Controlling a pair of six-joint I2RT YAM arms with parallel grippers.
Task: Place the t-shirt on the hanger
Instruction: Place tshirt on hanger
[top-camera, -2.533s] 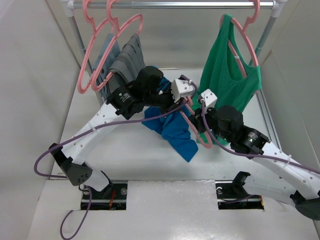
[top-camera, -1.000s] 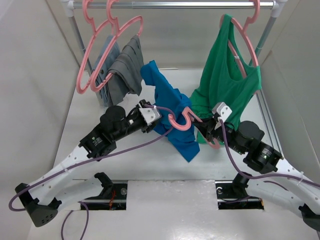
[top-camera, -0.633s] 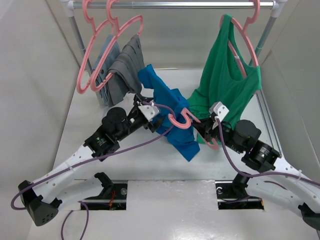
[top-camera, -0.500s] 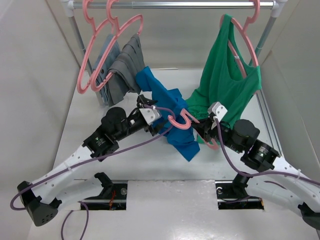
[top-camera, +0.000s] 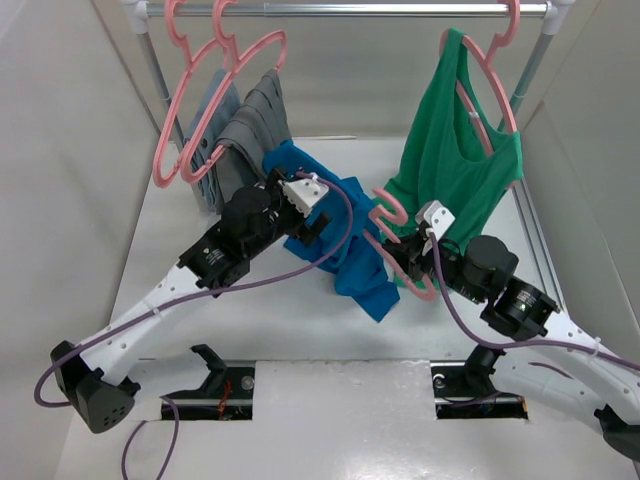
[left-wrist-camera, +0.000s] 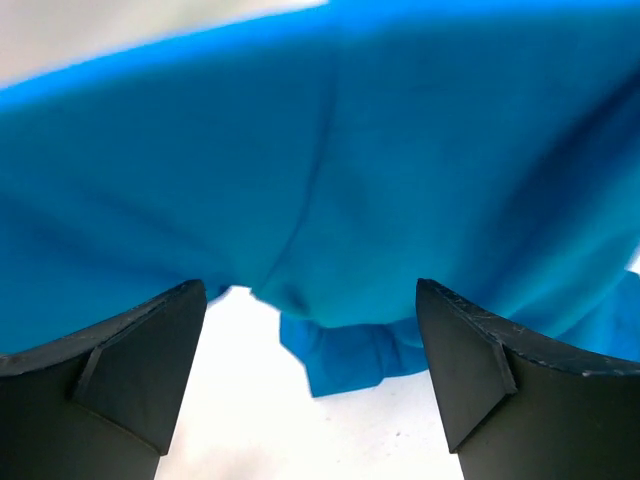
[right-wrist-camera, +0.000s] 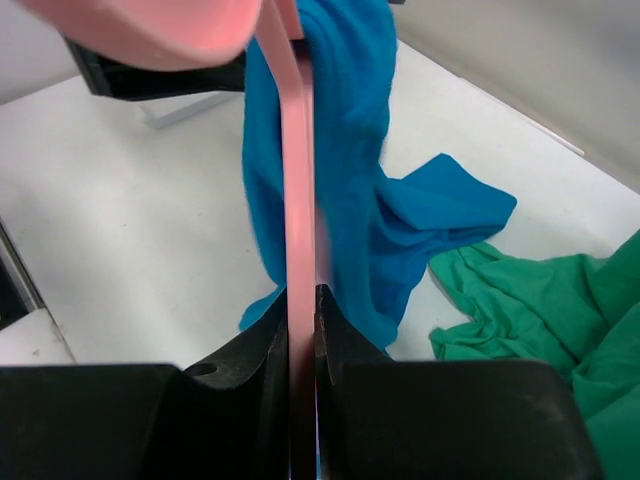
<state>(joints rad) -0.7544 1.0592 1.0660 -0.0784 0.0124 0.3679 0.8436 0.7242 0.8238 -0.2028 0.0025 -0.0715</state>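
The bright blue t-shirt (top-camera: 352, 262) is draped over one arm of the pink hanger (top-camera: 391, 214) and trails down onto the white table. My right gripper (top-camera: 408, 256) is shut on the hanger's thin bar (right-wrist-camera: 297, 200), its jaws pressed to both sides of it, with the t-shirt (right-wrist-camera: 345, 140) hanging just behind. My left gripper (top-camera: 306, 206) hovers over the shirt's upper left part, open. In the left wrist view the two dark fingers (left-wrist-camera: 110, 370) stand wide apart around the gripper (left-wrist-camera: 310, 370), blue cloth (left-wrist-camera: 350, 170) fills the top, and nothing is between them.
A metal rail (top-camera: 350, 9) runs across the back. Pink hangers with grey garments (top-camera: 245, 120) hang at its left, and a green tank top (top-camera: 450, 150) on a pink hanger at its right. White walls close in both sides. The green cloth (right-wrist-camera: 540, 300) lies behind the shirt.
My left gripper has opened, let go of the t-shirt and moved back. The shirt's raised corner has sunk. The hanger's hook has shifted right.
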